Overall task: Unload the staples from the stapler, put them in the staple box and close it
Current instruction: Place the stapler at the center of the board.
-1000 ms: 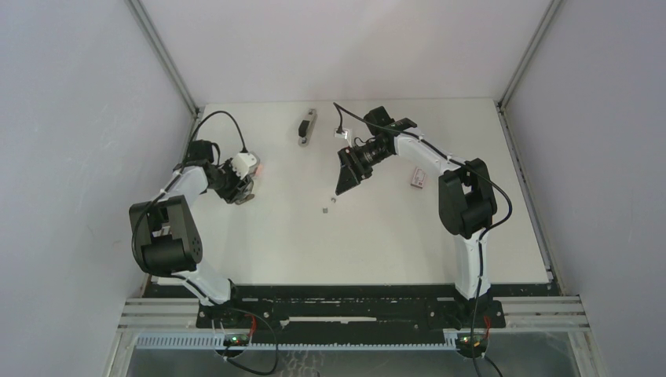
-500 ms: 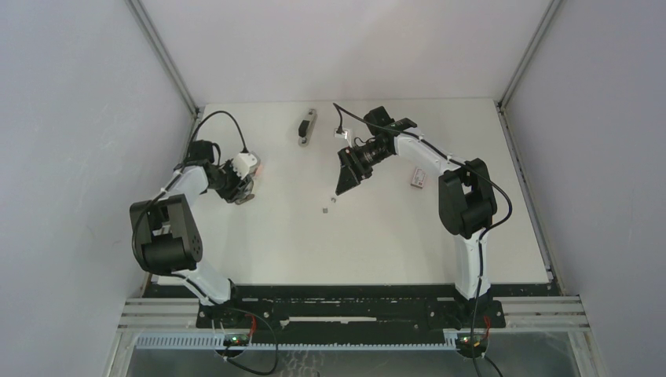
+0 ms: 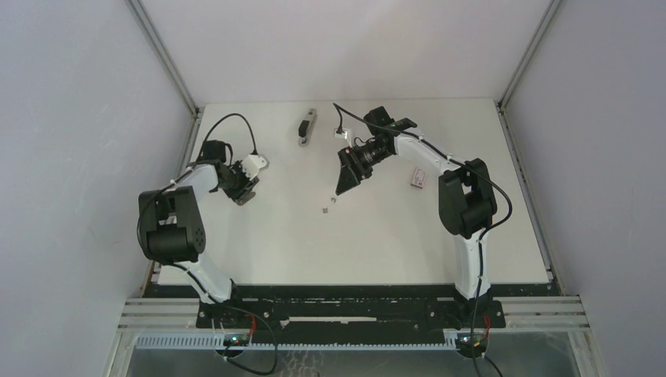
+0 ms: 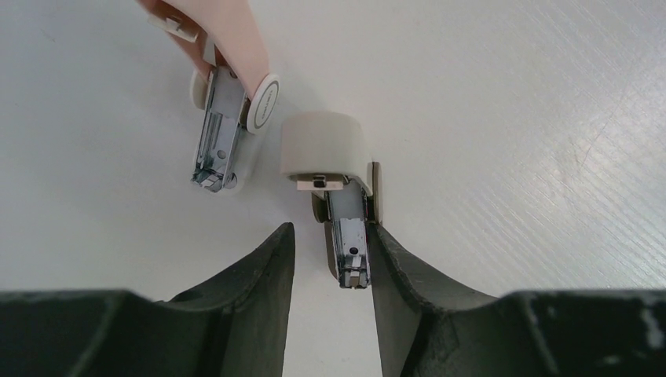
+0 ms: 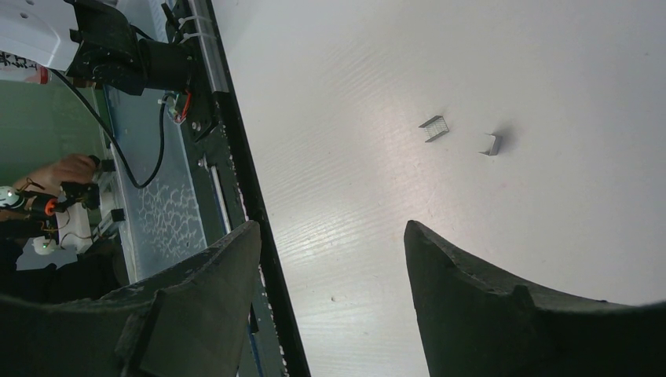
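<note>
On the white table (image 3: 377, 243), two staples (image 5: 433, 128) are seen just ahead of the right gripper (image 5: 330, 228), a small box (image 3: 417, 178) well behind it. A small opened white stapler is found between the fingers of the left gripper (image 4: 330, 236), an opened pink one (image 4: 224, 118) just past, another stapler (image 3: 306, 126) well beyond.
</note>
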